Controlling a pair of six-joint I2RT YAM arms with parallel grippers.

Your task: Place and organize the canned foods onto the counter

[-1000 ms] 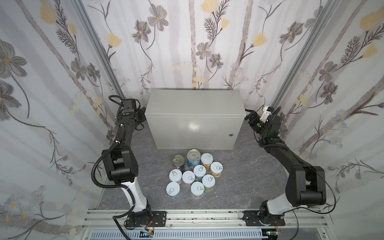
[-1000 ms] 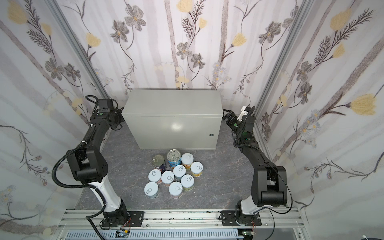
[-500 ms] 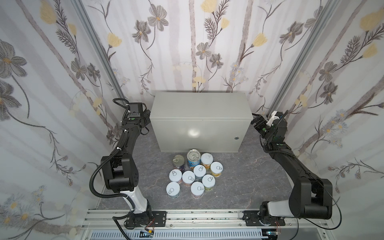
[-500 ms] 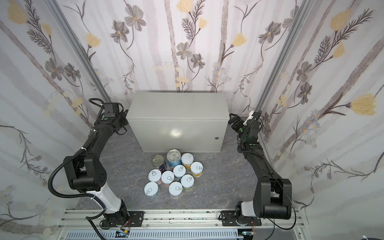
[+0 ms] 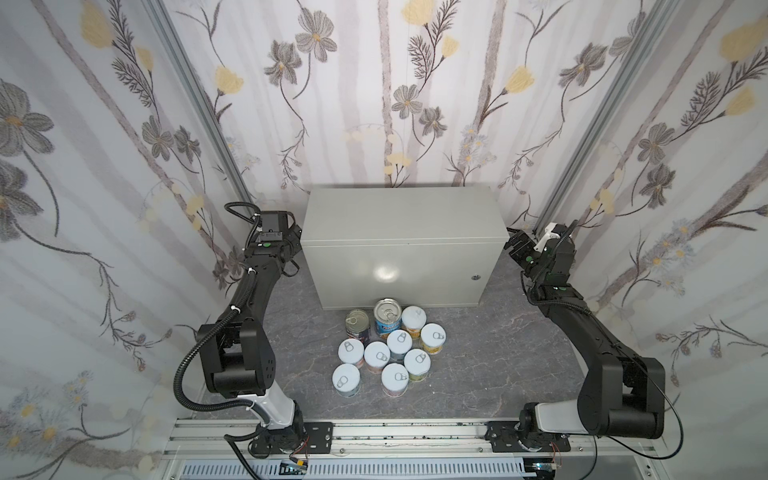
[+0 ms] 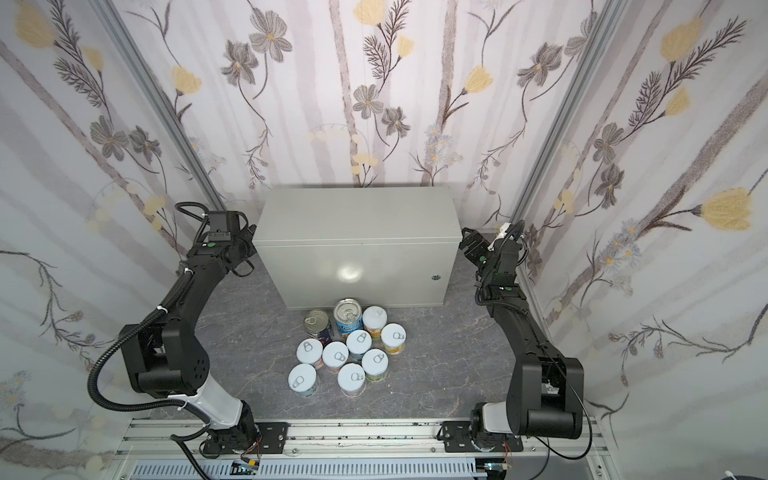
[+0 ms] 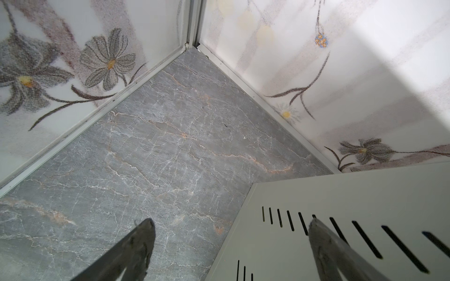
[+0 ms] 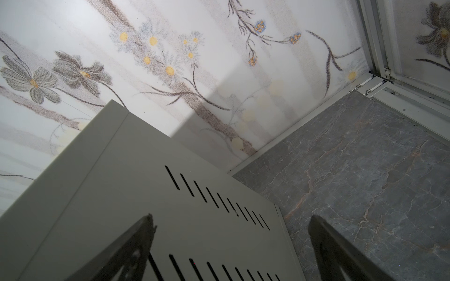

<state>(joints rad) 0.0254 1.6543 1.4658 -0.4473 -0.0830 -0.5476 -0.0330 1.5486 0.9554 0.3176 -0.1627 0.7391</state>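
floral wallpaper walls point(image 5: 124, 166), dark marbled floor point(image 5: 478, 365)

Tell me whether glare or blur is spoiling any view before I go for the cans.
Both top views: one small glare spot on the counter front, cans sharp and evenly lit. Left wrist view: fingers of the left hand dark and soft-focus, floor crisp. Right wrist view: fingers of the right hand blurred likewise, a hard-edged shadow across the wall.

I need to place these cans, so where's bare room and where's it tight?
The top of the counter is bare. The marbled floor lies open on both sides of the cans. Crowded: that bunch before the counter's front, and its ends, taken by the left gripper and right gripper.
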